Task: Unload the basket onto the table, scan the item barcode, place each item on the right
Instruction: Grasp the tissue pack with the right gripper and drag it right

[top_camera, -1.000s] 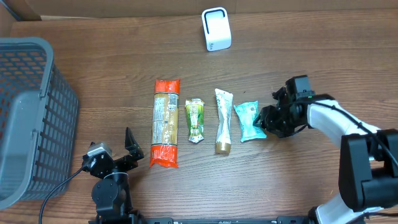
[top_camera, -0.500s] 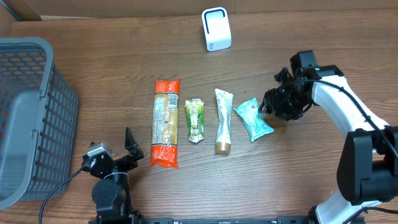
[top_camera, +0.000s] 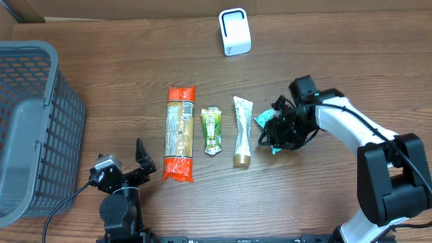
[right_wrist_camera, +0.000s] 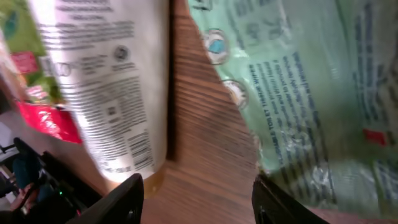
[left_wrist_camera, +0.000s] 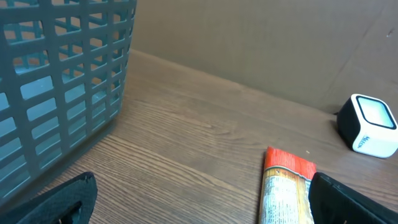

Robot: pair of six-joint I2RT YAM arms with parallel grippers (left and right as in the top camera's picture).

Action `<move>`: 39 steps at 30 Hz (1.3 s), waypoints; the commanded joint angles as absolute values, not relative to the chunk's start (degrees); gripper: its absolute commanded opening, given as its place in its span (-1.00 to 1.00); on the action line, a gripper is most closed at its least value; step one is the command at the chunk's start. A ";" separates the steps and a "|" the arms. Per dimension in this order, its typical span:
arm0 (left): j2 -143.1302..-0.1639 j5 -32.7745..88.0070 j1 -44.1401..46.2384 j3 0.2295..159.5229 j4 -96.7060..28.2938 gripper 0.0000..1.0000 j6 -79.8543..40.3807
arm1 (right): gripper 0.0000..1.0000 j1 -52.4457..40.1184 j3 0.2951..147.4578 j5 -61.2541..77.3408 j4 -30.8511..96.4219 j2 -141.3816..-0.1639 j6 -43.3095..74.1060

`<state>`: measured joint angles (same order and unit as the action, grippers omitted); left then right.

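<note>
Four items lie in a row on the table: a long orange-red packet [top_camera: 179, 133], a green sachet [top_camera: 212, 130], a white tube [top_camera: 241, 130] and a teal packet [top_camera: 264, 120]. The white scanner [top_camera: 235, 32] stands at the back. My right gripper [top_camera: 279, 133] is low over the teal packet and covers most of it. In the right wrist view its jaws [right_wrist_camera: 199, 202] stand apart over bare wood, the white tube [right_wrist_camera: 102, 81] to the left and the teal packet [right_wrist_camera: 305, 93] at the right finger's edge. My left gripper [top_camera: 125, 167] rests open near the front edge, beside the orange-red packet [left_wrist_camera: 289, 190].
A grey mesh basket [top_camera: 30, 128] fills the left side and looms close in the left wrist view as the basket wall [left_wrist_camera: 56, 81]. A cardboard wall runs along the back. The scanner [left_wrist_camera: 372, 124] shows at the far right of the left wrist view.
The right gripper rose away from the teal packet, then swung left and down onto it. The packet turned slightly. The left arm stayed still.
</note>
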<state>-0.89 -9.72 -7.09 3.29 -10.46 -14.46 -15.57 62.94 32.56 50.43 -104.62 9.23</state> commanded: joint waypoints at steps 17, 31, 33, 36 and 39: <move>-0.25 -10.52 -6.74 3.25 -10.46 1.00 -13.52 | 0.25 -4.45 71.72 23.03 55.48 -101.67 5.37; -0.25 -10.52 -6.74 3.25 -10.46 1.00 -13.52 | 0.33 3.92 57.19 38.74 37.36 -104.99 -0.27; -0.25 -10.52 -6.74 3.25 -10.46 0.99 -13.52 | 0.33 3.88 54.92 38.98 34.33 -105.51 -0.05; -0.25 -10.55 -6.74 3.25 -10.46 0.99 -13.52 | 0.26 3.88 51.83 42.04 28.91 -107.07 -0.01; -0.25 -10.55 -6.74 3.25 -10.46 0.99 -13.52 | 0.21 3.81 50.09 43.51 24.75 -109.30 1.78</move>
